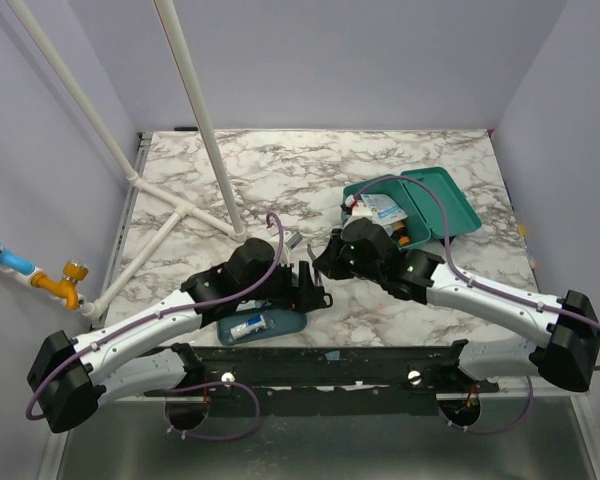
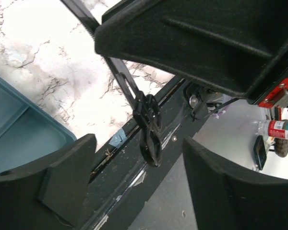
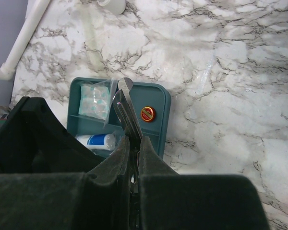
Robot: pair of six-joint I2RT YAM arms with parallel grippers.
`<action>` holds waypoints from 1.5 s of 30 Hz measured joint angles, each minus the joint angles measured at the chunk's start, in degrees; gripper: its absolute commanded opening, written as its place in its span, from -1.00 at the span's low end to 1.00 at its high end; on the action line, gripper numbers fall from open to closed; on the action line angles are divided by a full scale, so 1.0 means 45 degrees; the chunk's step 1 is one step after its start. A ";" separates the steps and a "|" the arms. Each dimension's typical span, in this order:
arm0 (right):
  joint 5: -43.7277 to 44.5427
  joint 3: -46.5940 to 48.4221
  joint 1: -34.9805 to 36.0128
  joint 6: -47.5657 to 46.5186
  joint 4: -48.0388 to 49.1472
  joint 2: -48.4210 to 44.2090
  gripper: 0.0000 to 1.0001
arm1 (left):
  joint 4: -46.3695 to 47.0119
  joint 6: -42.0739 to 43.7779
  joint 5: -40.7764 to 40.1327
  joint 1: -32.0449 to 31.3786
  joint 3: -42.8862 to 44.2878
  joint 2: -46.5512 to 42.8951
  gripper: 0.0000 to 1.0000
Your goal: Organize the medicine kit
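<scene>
The teal medicine kit [image 1: 442, 212] stands open at the back right, with white packets and an orange item inside. My right gripper [image 1: 328, 262] is shut on a pair of scissors [image 3: 126, 108]. Their metal blades stick out past my right gripper [image 3: 133, 141], above a flat teal divided tray [image 3: 161, 93]. The tray holds gauze packets [image 3: 95, 98], a white-and-blue tube [image 3: 97, 140] and a small red tin [image 3: 147, 114]. My left gripper [image 1: 315, 288] is open just beside the right one. The scissors' black handle loops [image 2: 149, 125] hang in front of my left gripper [image 2: 138, 143], touching neither finger.
The flat tray [image 1: 280, 325] lies near the table's front edge under my left arm. A black rail [image 1: 330, 365] runs along that edge. A white pipe frame [image 1: 195, 120] rises at the back left. Marble tabletop [image 1: 310, 180] lies between the tray and the kit.
</scene>
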 measured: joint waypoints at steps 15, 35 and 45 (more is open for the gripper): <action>-0.0359 0.0102 0.0000 0.0005 -0.0024 0.0165 -0.99 | 0.0345 -0.0238 0.0563 -0.0053 0.0233 0.0631 -1.00; -0.1724 0.0612 0.0000 -0.2108 -0.1365 -0.2997 0.29 | -0.0447 0.0937 0.1627 -0.0083 0.0238 -0.0704 -1.00; -0.5537 0.1608 0.0000 -0.4430 -0.2934 -0.3327 0.28 | -0.1491 0.2288 0.4891 -0.0083 0.0792 -0.2098 -1.00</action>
